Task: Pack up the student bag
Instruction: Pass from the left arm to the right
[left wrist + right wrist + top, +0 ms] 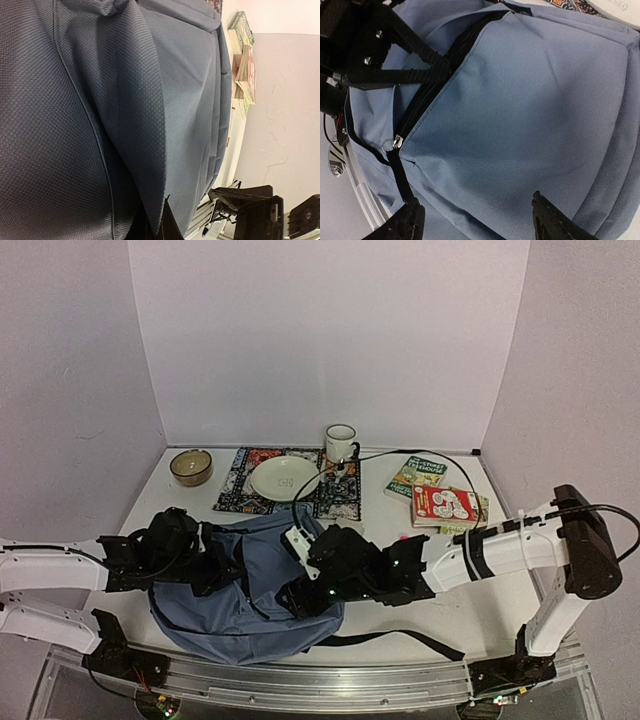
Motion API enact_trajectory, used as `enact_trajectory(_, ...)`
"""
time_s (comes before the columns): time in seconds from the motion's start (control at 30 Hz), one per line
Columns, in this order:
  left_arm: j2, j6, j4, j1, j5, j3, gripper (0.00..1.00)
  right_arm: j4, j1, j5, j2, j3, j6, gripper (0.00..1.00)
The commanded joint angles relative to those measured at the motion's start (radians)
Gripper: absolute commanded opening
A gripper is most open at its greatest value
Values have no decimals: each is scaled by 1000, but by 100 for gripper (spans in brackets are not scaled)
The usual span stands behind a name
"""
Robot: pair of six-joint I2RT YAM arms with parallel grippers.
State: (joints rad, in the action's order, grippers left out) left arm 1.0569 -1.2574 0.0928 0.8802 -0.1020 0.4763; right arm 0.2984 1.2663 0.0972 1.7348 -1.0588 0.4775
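Observation:
The slate-blue student bag [255, 585] lies at the near middle of the table. My left gripper [225, 562] is at its left side, shut on a raised fold of the bag's fabric [145, 150]; the dark fingertips [172, 227] barely show under the fold. My right gripper [298, 590] hovers over the bag's right part, open and empty [480, 225], its fingers [410, 222] straddling plain fabric [520, 110]. The black zipper runs beside it, with the metal pull [396, 142] near the left finger. The bag's inside is hidden.
Two books [445, 504] and a green book [413, 478] lie at the back right. A white plate [285, 478] sits on a patterned mat [235, 495], with a mug [340, 442] behind to the right and a bowl [190, 466] to the left of the mat. A black strap [400, 640] trails to the near right.

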Motion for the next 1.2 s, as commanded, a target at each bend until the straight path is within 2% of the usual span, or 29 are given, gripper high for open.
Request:
enact_trajectory(0.0, -63, -77, -147, 39, 70, 5, 0, -40, 7, 75, -52, 12, 37, 74)
enact_trajectory(0.27, -240, -219, -147, 48, 223, -29, 0, -100, 7, 206, -259, 127, 243, 79)
enact_trajectory(0.4, -244, -256, -152, 49, 252, 4, 0, -107, 7, 214, -309, 168, 356, 88)
enact_trajectory(0.57, -205, -271, -171, 63, 265, 62, 0, -92, 31, 221, -290, 184, 490, 98)
enact_trajectory(0.77, -176, -308, -227, 93, 318, 88, 0, 25, 69, 240, -264, 241, 642, 98)
enact_trajectory(1.03, -107, -319, -247, 184, 388, 147, 0, 261, 88, 194, -172, 247, 648, 98)
enact_trajectory(1.1, -91, -317, -250, 214, 404, 163, 0, 288, 89, 200, -150, 238, 643, 95)
enact_trajectory(1.17, -78, -311, -251, 239, 415, 174, 0, 296, 89, 212, -137, 229, 640, 88)
